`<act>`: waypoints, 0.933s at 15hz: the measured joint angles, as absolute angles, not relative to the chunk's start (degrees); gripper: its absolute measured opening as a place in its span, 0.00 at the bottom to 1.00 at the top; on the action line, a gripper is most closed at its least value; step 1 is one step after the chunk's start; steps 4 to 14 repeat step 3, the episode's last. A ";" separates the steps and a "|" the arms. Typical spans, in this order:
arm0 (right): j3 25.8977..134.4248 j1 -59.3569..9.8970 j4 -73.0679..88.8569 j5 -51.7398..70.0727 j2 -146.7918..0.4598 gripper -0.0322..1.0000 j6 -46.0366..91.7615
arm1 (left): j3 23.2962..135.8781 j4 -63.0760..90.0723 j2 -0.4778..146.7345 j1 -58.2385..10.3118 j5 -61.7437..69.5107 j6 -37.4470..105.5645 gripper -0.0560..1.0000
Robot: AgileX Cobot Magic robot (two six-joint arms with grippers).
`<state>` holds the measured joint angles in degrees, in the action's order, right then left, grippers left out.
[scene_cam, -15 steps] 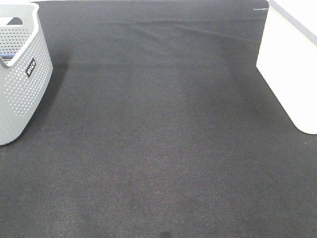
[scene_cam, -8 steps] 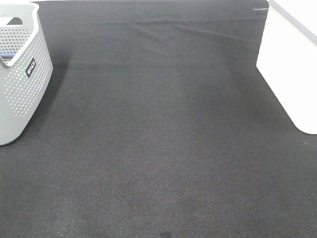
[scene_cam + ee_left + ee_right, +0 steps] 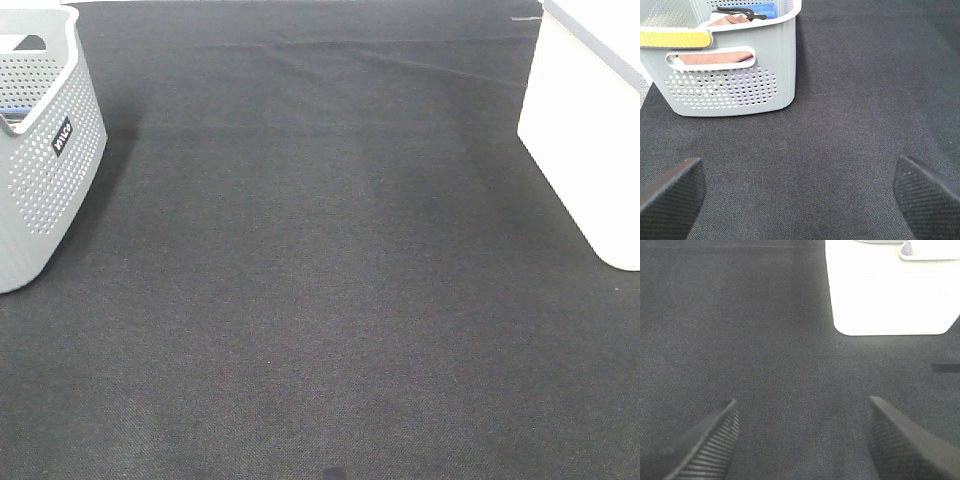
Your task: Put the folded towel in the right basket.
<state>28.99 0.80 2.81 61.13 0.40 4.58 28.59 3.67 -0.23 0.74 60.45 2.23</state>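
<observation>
A grey perforated basket stands at the far left of the black mat. In the left wrist view the grey basket holds a folded brownish-pink towel, seen through the handle hole, and a blue cloth behind it. The white right basket stands at the right edge; it also shows in the right wrist view. My left gripper is open and empty above the mat, short of the grey basket. My right gripper is open and empty, short of the white basket. Neither gripper shows in the exterior high view.
The black mat covers the table between the two baskets, with a crease along its far part. A yellow strip lies along the grey basket's rim. A black item rests on the cloths inside.
</observation>
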 joint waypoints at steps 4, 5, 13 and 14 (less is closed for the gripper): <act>28.99 0.80 2.81 61.13 0.40 0.68 4.58 | 28.59 3.67 -0.23 0.74 60.45 2.23 0.97; 28.99 0.80 2.81 61.13 0.40 0.68 4.58 | 28.59 3.67 -0.23 0.74 60.45 2.23 0.97; 28.99 0.80 2.81 61.13 0.40 0.68 4.58 | 28.59 3.67 -0.23 0.74 60.45 2.23 0.97; 28.99 0.80 2.81 61.13 0.40 0.68 4.58 | 28.59 3.67 -0.23 0.74 60.45 2.23 0.97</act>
